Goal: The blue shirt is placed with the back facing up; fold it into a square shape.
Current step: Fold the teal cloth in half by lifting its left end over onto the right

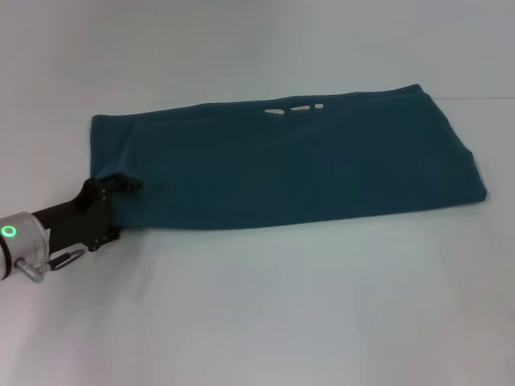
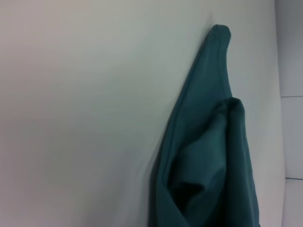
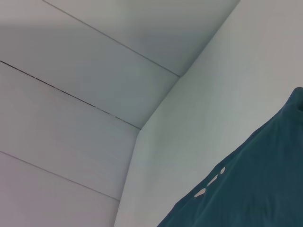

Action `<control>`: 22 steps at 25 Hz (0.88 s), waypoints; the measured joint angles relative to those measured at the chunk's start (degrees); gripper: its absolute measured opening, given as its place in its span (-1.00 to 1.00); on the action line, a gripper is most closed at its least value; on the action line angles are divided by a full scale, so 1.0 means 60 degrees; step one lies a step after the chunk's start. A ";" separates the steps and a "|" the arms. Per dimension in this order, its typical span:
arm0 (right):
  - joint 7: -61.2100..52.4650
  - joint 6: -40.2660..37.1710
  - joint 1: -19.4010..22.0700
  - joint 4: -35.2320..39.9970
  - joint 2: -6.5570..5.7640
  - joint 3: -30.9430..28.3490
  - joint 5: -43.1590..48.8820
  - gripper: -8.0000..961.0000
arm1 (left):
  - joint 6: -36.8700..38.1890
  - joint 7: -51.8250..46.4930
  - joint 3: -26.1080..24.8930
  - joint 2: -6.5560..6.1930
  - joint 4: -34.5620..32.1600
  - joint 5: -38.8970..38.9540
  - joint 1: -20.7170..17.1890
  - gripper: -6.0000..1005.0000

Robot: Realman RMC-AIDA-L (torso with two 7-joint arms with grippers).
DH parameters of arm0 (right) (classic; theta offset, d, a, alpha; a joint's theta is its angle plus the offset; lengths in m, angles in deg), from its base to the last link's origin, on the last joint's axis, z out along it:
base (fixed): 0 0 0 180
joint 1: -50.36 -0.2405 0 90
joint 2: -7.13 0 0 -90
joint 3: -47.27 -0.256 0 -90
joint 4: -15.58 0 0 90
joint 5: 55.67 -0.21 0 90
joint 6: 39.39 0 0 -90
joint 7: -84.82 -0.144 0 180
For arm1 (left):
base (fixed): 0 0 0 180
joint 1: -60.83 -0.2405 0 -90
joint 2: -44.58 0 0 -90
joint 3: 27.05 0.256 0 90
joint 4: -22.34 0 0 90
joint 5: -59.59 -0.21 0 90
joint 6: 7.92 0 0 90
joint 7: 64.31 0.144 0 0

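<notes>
The blue shirt [image 1: 290, 161] lies on the white table as a long folded band, plain side up. Small bits of white lettering [image 1: 294, 108] peek out along its far edge. My left gripper [image 1: 121, 183] is at the shirt's near left corner, part open at the cloth, which puckers slightly there. The left wrist view shows the shirt [image 2: 208, 156] bunched and folded close to the camera, running off to a pointed corner. In the right wrist view, the shirt's edge [image 3: 255, 184] and the white lettering [image 3: 210, 182] show. My right gripper is out of view.
The white table [image 1: 265, 305] stretches wide in front of the shirt and to both sides. A pale panelled wall [image 3: 71, 94] rises behind the table's far edge.
</notes>
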 joint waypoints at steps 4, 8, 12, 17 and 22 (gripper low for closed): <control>-0.0003 0.0000 0.0026 -0.0024 0.0003 0.0000 -0.0001 0.50 | 0.0105 0.0095 0.0094 0.0033 -0.0091 -0.0013 0.0049 0.31; -0.0005 0.0000 0.0042 -0.0127 0.0000 0.0000 -0.0004 0.50 | 0.0201 0.0164 0.0129 0.0076 -0.0262 0.0013 -0.0027 0.15; -0.0001 0.0034 0.0045 -0.0135 -0.0006 -0.0001 -0.0003 0.49 | 0.0267 0.0290 0.0128 0.0076 -0.0302 0.0017 -0.0037 -0.01; -0.0004 0.0156 0.0048 -0.0135 -0.0009 0.0000 0.0048 0.49 | 0.0286 0.0849 0.0119 0.0067 -0.0309 0.0025 -0.0007 -0.45; -0.0017 0.0238 0.0054 -0.0173 -0.0010 0.0000 0.0054 0.48 | 0.0470 0.2483 0.0049 0.0090 -0.0518 0.0189 -0.0066 -0.65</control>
